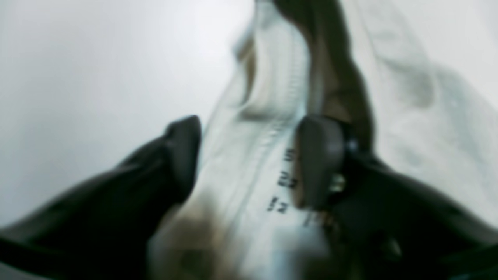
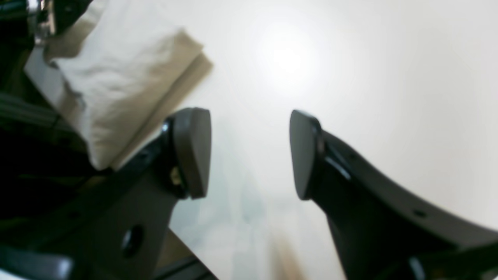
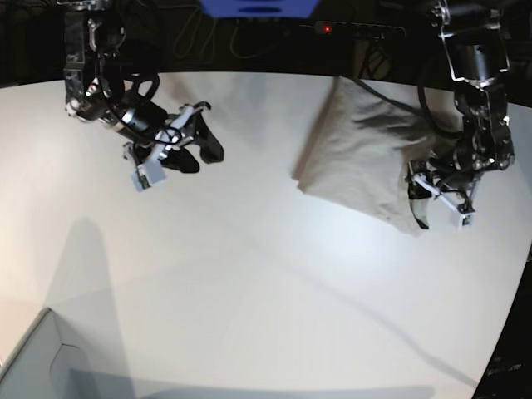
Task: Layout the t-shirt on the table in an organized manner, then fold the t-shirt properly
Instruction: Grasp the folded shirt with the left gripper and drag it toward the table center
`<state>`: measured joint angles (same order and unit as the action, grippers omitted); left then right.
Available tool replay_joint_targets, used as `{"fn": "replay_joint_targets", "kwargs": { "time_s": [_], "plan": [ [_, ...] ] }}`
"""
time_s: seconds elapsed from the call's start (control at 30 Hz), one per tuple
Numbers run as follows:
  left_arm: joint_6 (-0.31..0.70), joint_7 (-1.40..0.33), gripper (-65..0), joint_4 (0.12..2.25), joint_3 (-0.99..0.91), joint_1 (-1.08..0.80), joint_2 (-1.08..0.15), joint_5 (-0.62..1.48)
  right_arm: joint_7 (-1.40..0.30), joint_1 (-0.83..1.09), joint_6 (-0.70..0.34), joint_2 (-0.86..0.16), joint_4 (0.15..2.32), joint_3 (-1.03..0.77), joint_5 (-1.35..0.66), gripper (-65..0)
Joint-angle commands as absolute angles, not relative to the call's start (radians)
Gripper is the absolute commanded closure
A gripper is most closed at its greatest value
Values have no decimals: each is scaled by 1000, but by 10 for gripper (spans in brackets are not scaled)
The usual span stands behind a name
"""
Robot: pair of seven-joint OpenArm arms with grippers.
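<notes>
The t-shirt (image 3: pixel 357 150) lies as a bunched, light beige heap at the back right of the white table (image 3: pixel 266 274). My left gripper (image 3: pixel 420 195) is down at the heap's near right corner. In the left wrist view, which is blurred, its jaws (image 1: pixel 249 128) stand apart with a band of the t-shirt (image 1: pixel 408 128) and a printed neck label (image 1: pixel 286 179) running between the fingers. My right gripper (image 3: pixel 204 154) hovers over bare table at the back left, open and empty (image 2: pixel 251 151). The right wrist view shows the t-shirt (image 2: pixel 116 85) at the upper left.
A pale grey box corner (image 3: pixel 33 366) juts in at the near left. A power strip (image 3: pixel 349 29) and cables lie beyond the table's far edge. The curved table edge runs down the right side, close to the left arm.
</notes>
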<state>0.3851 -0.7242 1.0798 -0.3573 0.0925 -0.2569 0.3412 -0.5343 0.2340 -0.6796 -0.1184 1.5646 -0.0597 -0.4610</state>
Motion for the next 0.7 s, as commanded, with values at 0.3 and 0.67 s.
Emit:
{"fn": "replay_joint_targets", "kwargs": {
  "time_s": [0.3, 0.67],
  "plan": [
    [384, -582, -13, 1070, -130, 159, -272, 344, -513, 231, -698, -120, 1583, -179, -484, -325],
    [384, -581, 0, 1026, 386, 432, -205, 344, -513, 268, -698, -120, 1577, -389, -483, -325]
  ]
}}
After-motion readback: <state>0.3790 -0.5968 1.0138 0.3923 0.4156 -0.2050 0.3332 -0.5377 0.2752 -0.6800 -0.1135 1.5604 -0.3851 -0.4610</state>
